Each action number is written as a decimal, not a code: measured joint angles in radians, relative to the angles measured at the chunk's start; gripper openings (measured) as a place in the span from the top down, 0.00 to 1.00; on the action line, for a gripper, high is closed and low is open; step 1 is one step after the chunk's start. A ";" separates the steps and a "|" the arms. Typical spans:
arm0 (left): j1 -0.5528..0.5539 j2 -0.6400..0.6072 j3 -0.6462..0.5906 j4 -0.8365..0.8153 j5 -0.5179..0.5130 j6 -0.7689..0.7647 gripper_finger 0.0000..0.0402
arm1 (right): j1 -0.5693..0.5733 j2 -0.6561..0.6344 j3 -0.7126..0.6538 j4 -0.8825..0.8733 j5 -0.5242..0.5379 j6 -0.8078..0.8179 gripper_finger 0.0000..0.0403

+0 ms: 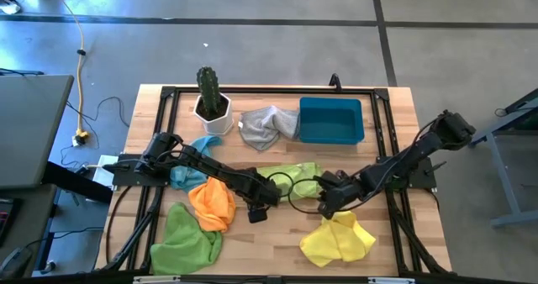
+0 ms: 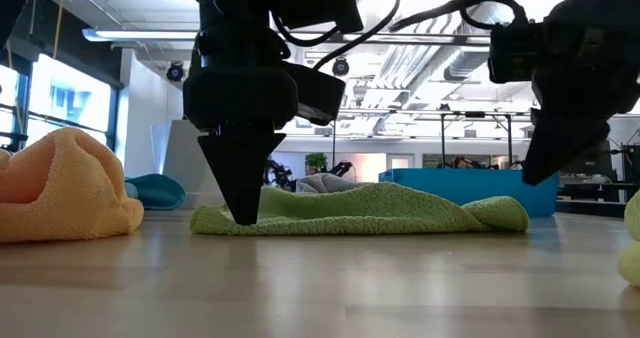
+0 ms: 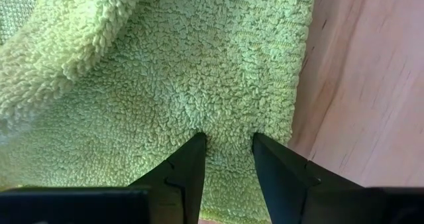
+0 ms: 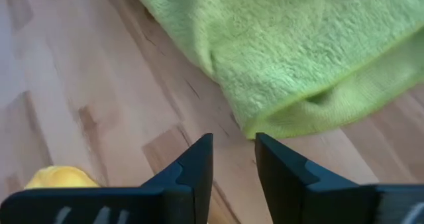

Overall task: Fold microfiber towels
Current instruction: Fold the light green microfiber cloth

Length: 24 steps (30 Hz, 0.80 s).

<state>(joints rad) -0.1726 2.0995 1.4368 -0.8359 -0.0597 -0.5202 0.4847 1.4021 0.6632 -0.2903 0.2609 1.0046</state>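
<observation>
Looking down from above, both arms reach inward over a wooden table, meeting at one lime green towel in the middle. Six towels show: two lime green, one orange, one yellow, one light blue, one grey.

At table height, the left gripper points straight down onto the flattened green towel's edge.

Its wrist camera shows the fingers slightly parted, tips pressed into the pile, grasping nothing.

On the other wrist camera, the right gripper hovers just beside a towel corner, fingers narrowly apart and empty.
</observation>
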 joint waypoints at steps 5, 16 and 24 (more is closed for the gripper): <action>0.007 0.000 0.000 0.001 0.001 0.000 0.70 | 0.000 0.000 0.001 0.031 -0.001 -0.062 0.64; 0.008 0.000 -0.001 0.006 0.000 0.000 0.70 | -0.011 0.006 0.001 -0.020 0.054 0.224 0.54; 0.009 0.000 -0.001 0.014 -0.001 0.000 0.70 | -0.043 0.058 -0.059 0.183 0.061 0.368 0.54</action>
<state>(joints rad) -0.1638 2.0991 1.4357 -0.8218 -0.0605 -0.5202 0.4415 1.4596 0.6046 -0.1069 0.3219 1.3724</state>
